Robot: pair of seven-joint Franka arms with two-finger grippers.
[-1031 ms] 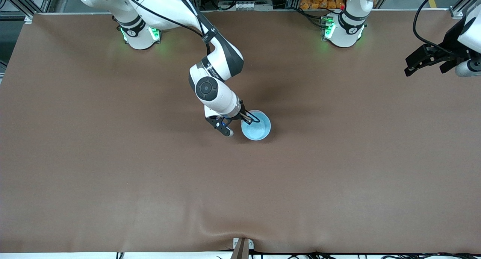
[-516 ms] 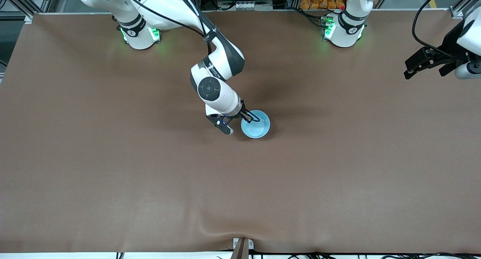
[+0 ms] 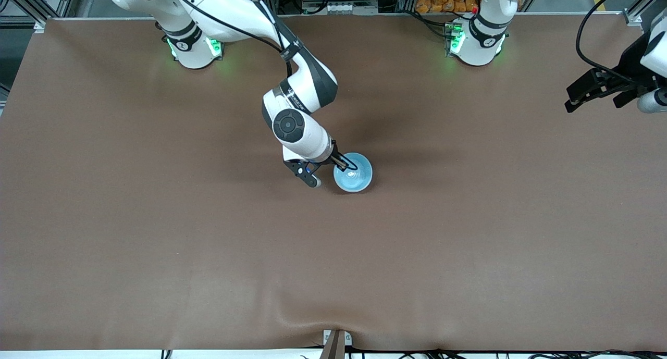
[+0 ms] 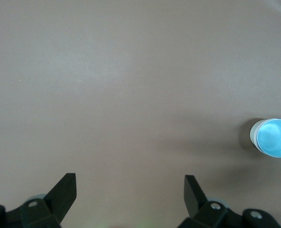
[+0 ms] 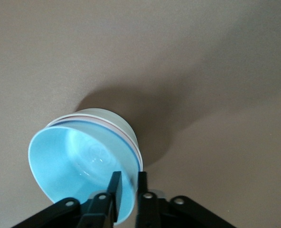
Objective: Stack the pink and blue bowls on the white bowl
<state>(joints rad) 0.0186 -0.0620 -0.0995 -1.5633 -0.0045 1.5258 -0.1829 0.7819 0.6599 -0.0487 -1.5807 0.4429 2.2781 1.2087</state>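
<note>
Blue bowl (image 3: pixel 353 178) is sitting nested on the stack at mid-table as we are loosening our right gripper (image 3: pixel 341 163), fingers just parting at its ten-o'clock rim, while our left gripper (image 3: pixel 594 90) is waiting wide open.

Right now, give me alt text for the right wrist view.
A blue bowl sits nested on a stack of bowls on the brown table, pale rims showing beneath it. The right end effector straddles its rim, one finger inside, one outside.
</note>
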